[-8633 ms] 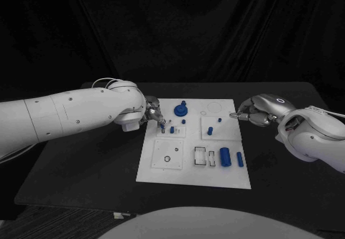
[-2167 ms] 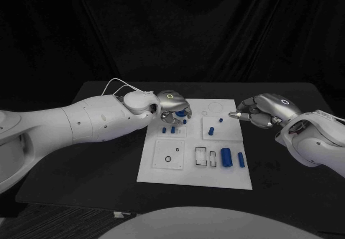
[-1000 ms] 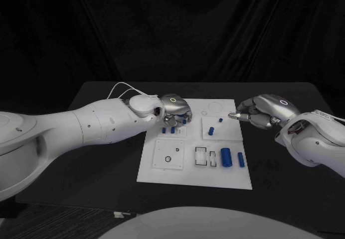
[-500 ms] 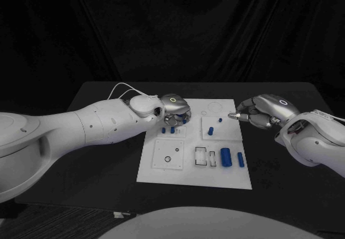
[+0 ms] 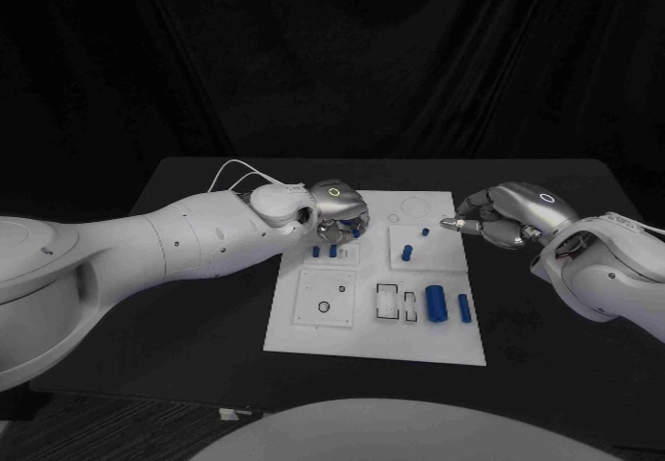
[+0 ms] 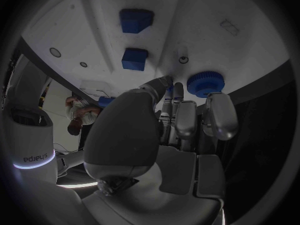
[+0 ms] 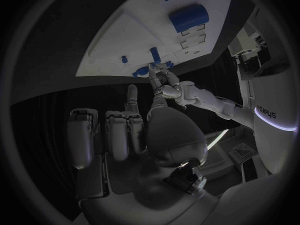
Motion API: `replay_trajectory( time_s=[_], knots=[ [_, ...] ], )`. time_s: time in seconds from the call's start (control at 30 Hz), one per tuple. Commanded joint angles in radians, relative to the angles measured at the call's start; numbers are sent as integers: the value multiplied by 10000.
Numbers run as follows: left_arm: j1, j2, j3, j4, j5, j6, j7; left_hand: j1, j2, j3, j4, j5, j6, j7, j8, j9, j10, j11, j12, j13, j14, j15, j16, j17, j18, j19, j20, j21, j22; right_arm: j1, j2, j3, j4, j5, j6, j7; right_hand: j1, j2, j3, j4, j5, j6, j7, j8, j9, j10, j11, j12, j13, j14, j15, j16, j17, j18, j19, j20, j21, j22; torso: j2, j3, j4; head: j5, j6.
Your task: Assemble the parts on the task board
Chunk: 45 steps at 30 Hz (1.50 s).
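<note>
Silver fingers of our left hand now sit over the far left part of the white task board, where a couple of seconds ago the hand was a little further left and higher; over the last second it has barely shifted, so we judge the reach is finished and the fine work has begun. In the left wrist view the fingers are drawn close together, tips down at the board just beside the blue toothed wheel; a sliver of blue shows at the tips, but we cannot tell whether they pinch a part or merely touch one. Two blue blocks lie further along the board in that view, well apart from the fingertips.

Our right hand hangs at the board's far right edge, fingers curled in, one tip pointing toward the board, holding nothing we can see; it has kept this place throughout.

On the near right of the board the big blue cylinder and the slim peg lie untouched; most of the assembly, we judge, is not yet done.
</note>
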Motion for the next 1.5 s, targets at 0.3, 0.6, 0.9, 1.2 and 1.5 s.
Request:
replay_trajectory(
  time_s=[0.3, 0.6, 0.9, 1.2, 1.5],
  knots=[
    [-20, -111, 12, 113, -10, -603, 316, -60, 101, 36, -321, 224, 640, 60, 65, 125, 852, -12, -662, -166, 98, -22, -62, -212, -189, 92, -19, 94, 1579, -28, -3, 6, -16, -62, 23, -58, -42, 37, -54, -17, -31, 34, -5, 23, -10, 1065, 12, -28, 2601, 1032, 33, 26, 2635, 17, 711, 38, -7, 2395, 4, 1, 2, 12, -2],
    [509, -1115, 14, 1193, -9, -734, 55, -210, -27, 384, -422, -357, 813, 54, -223, 65, 1252, -1, -1623, -405, 2, 7, -374, -649, -158, 4, -14, -103, 1530, -33, -22, 6, -43, -62, 90, -87, -33, 40, -53, -20, -30, 36, -5, 24, -10, 1065, 12, -28, 2601, 1032, 33, 26, 2635, 15, 715, 38, 0, 2398, 4, -1, 4, -14, -2],
    [1134, -1900, 12, 1803, -9, -69, -129, -311, -99, 454, -404, -482, 724, -7, -378, 24, 1311, -36, -1908, -472, 52, -13, -293, -500, -174, 24, 1, -47, 1549, -83, 77, 6, -111, -23, 131, -81, -14, 42, -49, -28, -29, 38, -5, 24, -11, 1065, 12, -28, 2601, 1032, 33, 26, 2635, 19, 707, 38, -15, 2392, -24, -3, 7, 60, -2],
    [1168, -2161, 7, 2007, -9, 468, -115, -369, -145, 517, -385, -591, 615, -29, -525, -16, 1329, -36, -2136, -513, 103, -4, -215, -421, -183, 47, 14, -8, 1562, -122, 141, 6, -175, -15, 179, -79, 17, 43, -44, -39, -26, 38, -6, 22, -12, 1065, 12, -28, 2601, 1032, 33, 26, 2635, 16, 713, 38, -5, 2396, -39, 12, 10, 98, -2],
    [968, -2201, 6, 1979, -9, 619, -157, -420, -170, 533, -362, -675, 564, -17, -590, -33, 1311, -12, -2243, -528, 107, -4, -186, -388, -185, 52, 19, 3, 1566, -131, 212, 6, -226, -14, 214, -69, 41, 44, -40, -44, -26, 38, -6, 21, -13, 1065, 12, -28, 2601, 1032, 33, 26, 2635, 20, 705, 38, -19, 2391, 14, -20, 27, 97, -2]
  ],
)
